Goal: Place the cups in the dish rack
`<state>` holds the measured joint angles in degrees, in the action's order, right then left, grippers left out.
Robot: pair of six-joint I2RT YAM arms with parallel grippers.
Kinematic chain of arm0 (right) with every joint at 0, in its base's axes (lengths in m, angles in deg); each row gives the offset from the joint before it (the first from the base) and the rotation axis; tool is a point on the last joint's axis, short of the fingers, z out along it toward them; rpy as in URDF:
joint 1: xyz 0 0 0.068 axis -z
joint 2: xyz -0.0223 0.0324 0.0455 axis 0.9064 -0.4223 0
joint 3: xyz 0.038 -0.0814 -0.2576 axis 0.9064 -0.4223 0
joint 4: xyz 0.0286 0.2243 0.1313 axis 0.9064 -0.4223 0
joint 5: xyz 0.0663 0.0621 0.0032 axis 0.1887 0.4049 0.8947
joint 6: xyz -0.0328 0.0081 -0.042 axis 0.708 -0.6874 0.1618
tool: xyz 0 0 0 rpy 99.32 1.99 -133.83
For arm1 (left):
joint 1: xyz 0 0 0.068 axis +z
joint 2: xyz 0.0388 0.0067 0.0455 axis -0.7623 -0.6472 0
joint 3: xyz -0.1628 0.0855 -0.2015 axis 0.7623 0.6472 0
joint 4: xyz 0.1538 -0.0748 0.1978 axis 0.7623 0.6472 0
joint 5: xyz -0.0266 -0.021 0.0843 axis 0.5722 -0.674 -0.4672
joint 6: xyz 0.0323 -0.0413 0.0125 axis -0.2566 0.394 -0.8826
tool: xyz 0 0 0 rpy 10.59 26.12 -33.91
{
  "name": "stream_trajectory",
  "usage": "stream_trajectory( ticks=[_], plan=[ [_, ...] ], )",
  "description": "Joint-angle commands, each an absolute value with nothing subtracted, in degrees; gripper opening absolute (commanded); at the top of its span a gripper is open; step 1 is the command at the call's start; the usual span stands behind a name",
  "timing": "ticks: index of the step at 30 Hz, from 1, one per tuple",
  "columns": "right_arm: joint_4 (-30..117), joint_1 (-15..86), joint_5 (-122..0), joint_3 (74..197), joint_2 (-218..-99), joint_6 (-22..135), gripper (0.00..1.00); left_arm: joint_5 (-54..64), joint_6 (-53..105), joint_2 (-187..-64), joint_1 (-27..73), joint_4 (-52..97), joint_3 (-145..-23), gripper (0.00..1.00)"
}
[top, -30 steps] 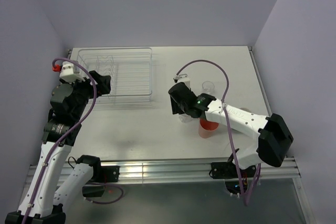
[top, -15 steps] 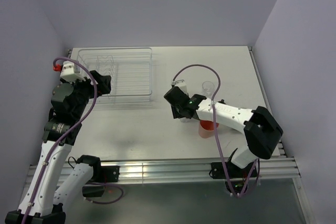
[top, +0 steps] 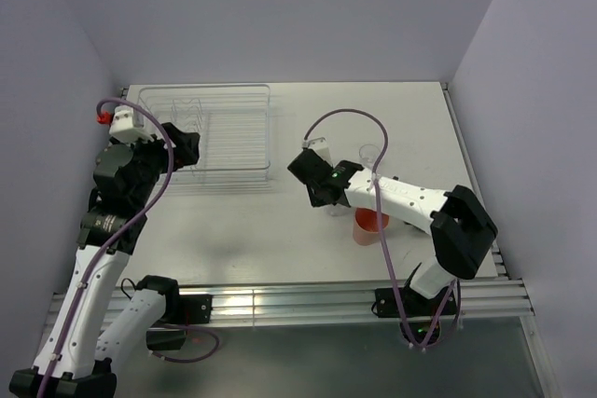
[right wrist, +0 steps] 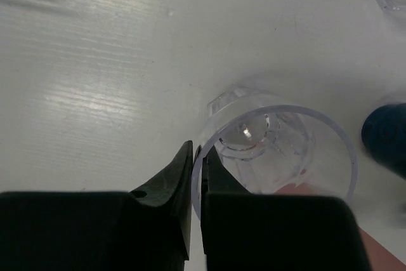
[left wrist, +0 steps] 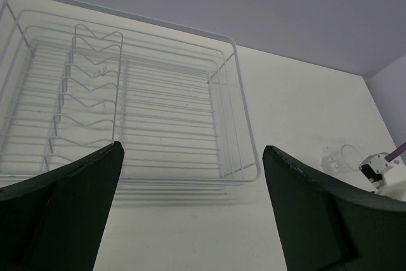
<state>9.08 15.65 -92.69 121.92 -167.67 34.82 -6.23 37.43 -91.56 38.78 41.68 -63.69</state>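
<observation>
My right gripper (right wrist: 198, 150) is shut on the rim of a clear glass tumbler (right wrist: 279, 144), one finger inside and one outside; the tumbler stands upright on the table. From above, the right gripper (top: 322, 195) covers most of that tumbler (top: 334, 209). A salmon-pink tumbler (top: 370, 227) stands just right of it, and a second clear tumbler (top: 371, 154) lies farther back. A dark navy mug (right wrist: 387, 138) shows at the right edge of the right wrist view. The wire dish rack (top: 269, 128) sits at the back left, with nothing in it. My left gripper (left wrist: 190, 150) hovers open before the rack (left wrist: 231, 74).
The white table (top: 242, 221) ends in a metal rail at the near edge. Lilac walls close off the left, back and right. A purple cable (top: 354, 118) arches over the right arm.
My right gripper has shifted slightly left onto the clear tumbler and closed on its rim. The left arm has barely moved and stays open.
</observation>
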Motion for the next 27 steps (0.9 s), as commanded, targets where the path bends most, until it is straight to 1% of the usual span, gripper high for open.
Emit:
stream_trajectory(
  ticks=[1, 6, 9, 10, 11, 13, 14, 16, 17, 21, 25, 27],
  plan=[
    [6.36, 15.36, -94.09, 129.26, -162.1, 36.3, 0.0, -3.67, 39.54, -93.25, 39.04, 39.3, -66.27, 0.99],
    [1.87, 15.45, -91.54, 139.61, -155.16, 38.5, 0.0, 5.81, 41.47, -96.33, 39.04, 39.3, -71.63, 0.99],
    [3.62, 16.67, -84.7, 145.76, -152.6, 39.91, 0.0, 13.09, 43.84, -98.61, 39.04, 37.2, -74.71, 0.99],
    [4.15, 17.37, -81.89, 147.62, -152.51, 40.17, 0.0, 18.51, 44.55, -100.28, 39.04, 35.45, -75.85, 0.99],
    [5.55, 18.51, -75.86, 149.21, -152.6, 40.61, 0.0, 21.09, 46.12, -101.25, 39.12, 34.74, -76.56, 0.99],
    [7.13, 19.66, -69.85, 153.6, -152.95, 40.61, 0.0, 27.06, 47.53, -105.1, 39.47, 33.07, -78.31, 0.99],
    [8.97, 21.75, -62.95, 154.75, -153.3, 39.83, 0.0, 35.27, 49.8, -106.43, 39.74, 30.54, -78.76, 0.99],
    [11.35, 24.22, -55.27, 156.6, -153.48, 38.51, 0.0, 44.19, 53.5, -110.82, 40.18, 25.88, -79.29, 0.99],
    [15.1, 27.19, -47.14, 156.6, -153.39, 36.24, 0.0, 50.32, 57.78, -111.88, 40.18, 19.85, -79.12, 0.99],
    [24.18, 31.43, -34.96, 154.24, -153.04, 29.9, 0.0, 54.51, 63.09, -114.62, 40.18, 11.46, -78.59, 0.99],
    [32.62, 32.67, -28.62, 151.25, -153.12, 23.75, 0.0, 56.53, 65.55, -115.76, 39.83, 6.44, -78.33, 0.99],
    [35.79, 32.67, -27.46, 150.63, -153.83, 21.46, 0.0, 57.15, 66.17, -116.02, 38.52, 4.76, -78.15, 0.99]
  ],
)
